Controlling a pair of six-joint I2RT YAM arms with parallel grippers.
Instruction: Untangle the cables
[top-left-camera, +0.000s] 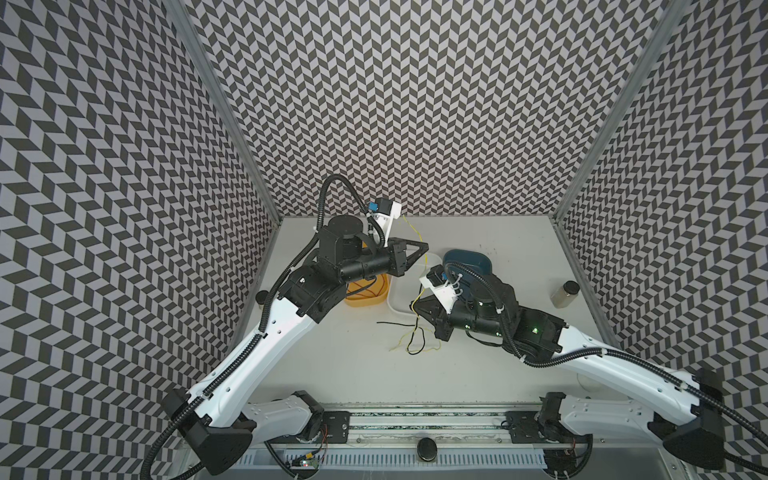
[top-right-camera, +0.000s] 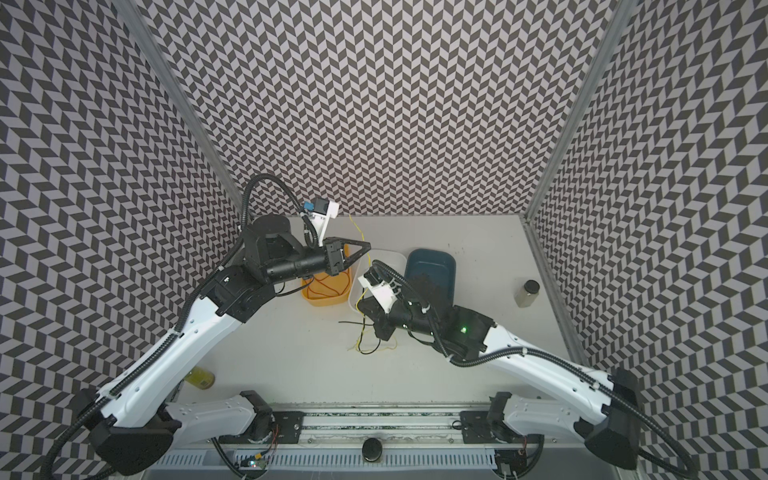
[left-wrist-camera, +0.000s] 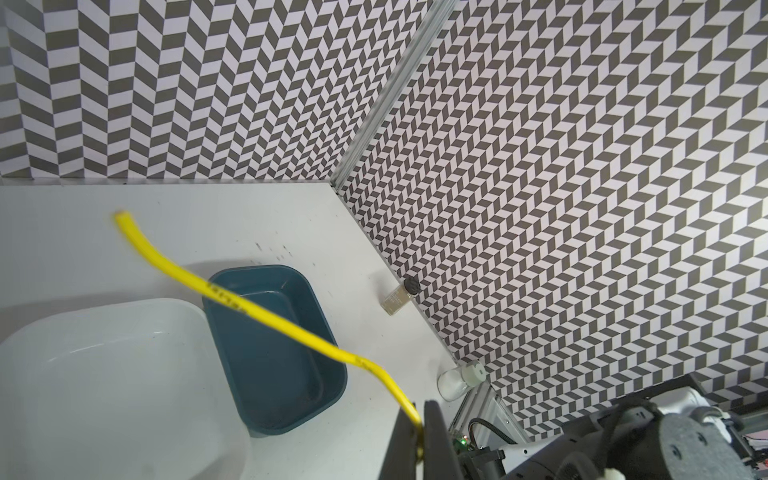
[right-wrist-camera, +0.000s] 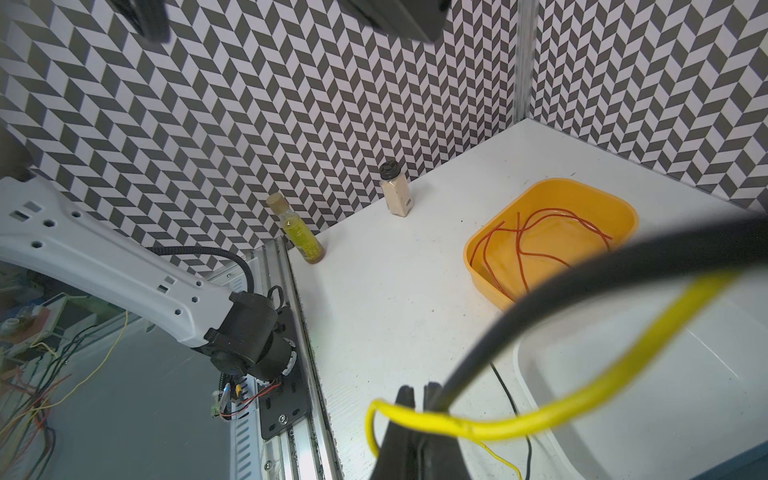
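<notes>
My left gripper (left-wrist-camera: 419, 409) is shut on the yellow cable (left-wrist-camera: 270, 320), held up above the white tub (left-wrist-camera: 104, 374). Its free end sticks out past the jaws. In a top view the left gripper (top-left-camera: 424, 246) hangs above the tubs and the right gripper (top-left-camera: 414, 308) sits lower, at the white tub's (top-left-camera: 399, 300) near edge. The right gripper (right-wrist-camera: 419, 390) is shut on the black cable (right-wrist-camera: 540, 299), and the yellow cable (right-wrist-camera: 582, 399) drapes across its fingertips. Both cables trail in crossed loops on the table (top-left-camera: 411, 345). Red cables (right-wrist-camera: 540, 237) lie in the orange tub (right-wrist-camera: 490, 286).
A blue tub (top-left-camera: 469, 259) stands right of the white one, partly under the right arm. A jar (top-left-camera: 565, 293) sits by the right wall. A yellow bottle (right-wrist-camera: 299, 232) and a spice jar (right-wrist-camera: 397, 191) stand by the left wall, and a white jar (left-wrist-camera: 459, 380) at the right front.
</notes>
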